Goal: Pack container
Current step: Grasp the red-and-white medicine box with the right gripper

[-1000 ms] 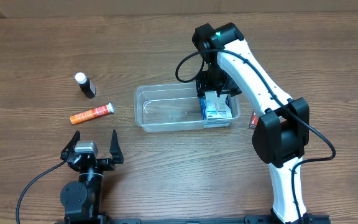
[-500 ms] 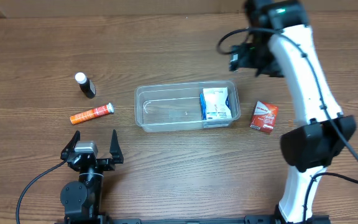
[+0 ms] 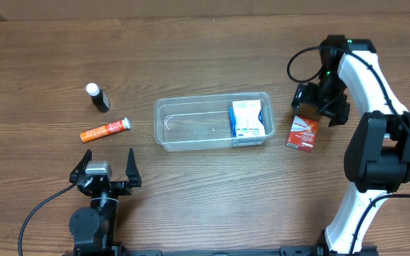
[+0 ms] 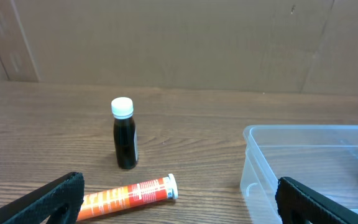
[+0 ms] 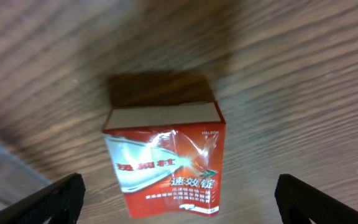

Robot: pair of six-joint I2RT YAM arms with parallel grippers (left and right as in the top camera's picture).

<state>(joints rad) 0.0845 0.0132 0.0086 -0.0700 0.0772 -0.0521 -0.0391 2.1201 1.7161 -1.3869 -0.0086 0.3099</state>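
Note:
The clear plastic container lies mid-table with a blue and white box in its right end; its corner shows in the left wrist view. A red box lies on the table right of it, and sits in the middle of the right wrist view. My right gripper is open and hangs just above the red box, fingers wide on either side of it. My left gripper is open and empty near the front edge, facing an orange tube and a dark bottle with a white cap.
The orange tube and the dark bottle lie left of the container. A cardboard wall stands along the back of the table.
My right gripper has left the blue and white box in the container, swung up and to the right, and come down over the red box. The left arm has not moved.

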